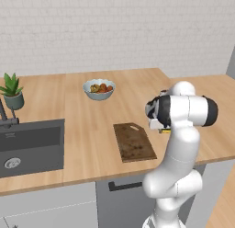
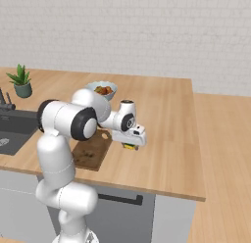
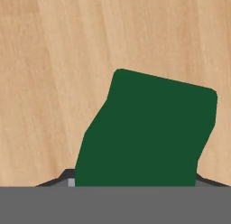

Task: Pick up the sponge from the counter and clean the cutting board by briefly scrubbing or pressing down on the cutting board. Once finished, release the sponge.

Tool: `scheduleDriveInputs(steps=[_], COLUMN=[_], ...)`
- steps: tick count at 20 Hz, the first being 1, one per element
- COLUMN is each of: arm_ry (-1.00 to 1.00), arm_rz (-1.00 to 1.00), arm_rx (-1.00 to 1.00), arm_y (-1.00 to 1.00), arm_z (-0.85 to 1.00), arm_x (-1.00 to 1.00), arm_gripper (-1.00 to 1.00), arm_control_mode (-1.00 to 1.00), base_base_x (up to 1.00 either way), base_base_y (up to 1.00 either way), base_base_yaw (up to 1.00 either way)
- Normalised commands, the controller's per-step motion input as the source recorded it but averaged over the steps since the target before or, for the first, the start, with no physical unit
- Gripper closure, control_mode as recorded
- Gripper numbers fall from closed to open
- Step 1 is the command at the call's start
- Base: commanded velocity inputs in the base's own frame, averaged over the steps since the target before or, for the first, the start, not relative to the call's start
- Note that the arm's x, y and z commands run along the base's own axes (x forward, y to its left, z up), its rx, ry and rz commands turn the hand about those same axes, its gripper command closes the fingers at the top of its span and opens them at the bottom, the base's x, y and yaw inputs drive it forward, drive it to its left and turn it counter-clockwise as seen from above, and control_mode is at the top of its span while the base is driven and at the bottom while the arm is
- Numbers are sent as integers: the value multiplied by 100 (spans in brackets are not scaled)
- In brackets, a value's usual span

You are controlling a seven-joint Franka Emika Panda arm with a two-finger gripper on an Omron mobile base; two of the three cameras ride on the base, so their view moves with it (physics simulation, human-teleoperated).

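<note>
In the hand view the sponge (image 3: pixel 149 133) hides the fingertips, so whether the gripper (image 2: pixel 130 145) grips it cannot be told; the right base view shows its yellow underside beside the cutting board (image 2: pixel 90 151), near the counter's (image 2: pixel 166 114) front edge.

A rendered home kitchen: a broad light tan wood-grain counter (image 1: pixel 82 144) runs over grey cabinets (image 1: pixel 50 206), backed by a white brick wall (image 1: pixel 114 29). A dark inset sink (image 1: pixel 30 146) with a dark tap, a small potted green plant (image 1: pixel 12 91), a pale bowl of fruit (image 1: pixel 98 89) and a dark brown wooden cutting board (image 1: pixel 134 142) sit on it.
</note>
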Motion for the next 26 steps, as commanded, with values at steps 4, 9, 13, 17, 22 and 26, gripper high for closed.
scheduleDriveInputs(steps=[4, 9, 13, 17, 22, 26], arm_ry=[-1, -3, -6, -3, -1, 0], arm_rz=[0, 0, 0, 0, 0, 0], arm_rx=[0, 0, 0, 0, 0, 0], arm_y=[-19, -25, -18, -4, 3, 6], arm_z=[-2, 0, 0, 41, 86, 62], arm_x=[0, 0, -10, -35, -34, -43], arm_gripper=[-100, -100, -100, -100, -100, -100], arm_control_mode=[-100, -100, -100, -100, -100, -100], base_base_x=[0, 0, 0, 0, 0, 0], base_base_y=[0, 0, 0, 0, 0, 0], base_base_yaw=[0, 0, 0, 0, 0, 0])
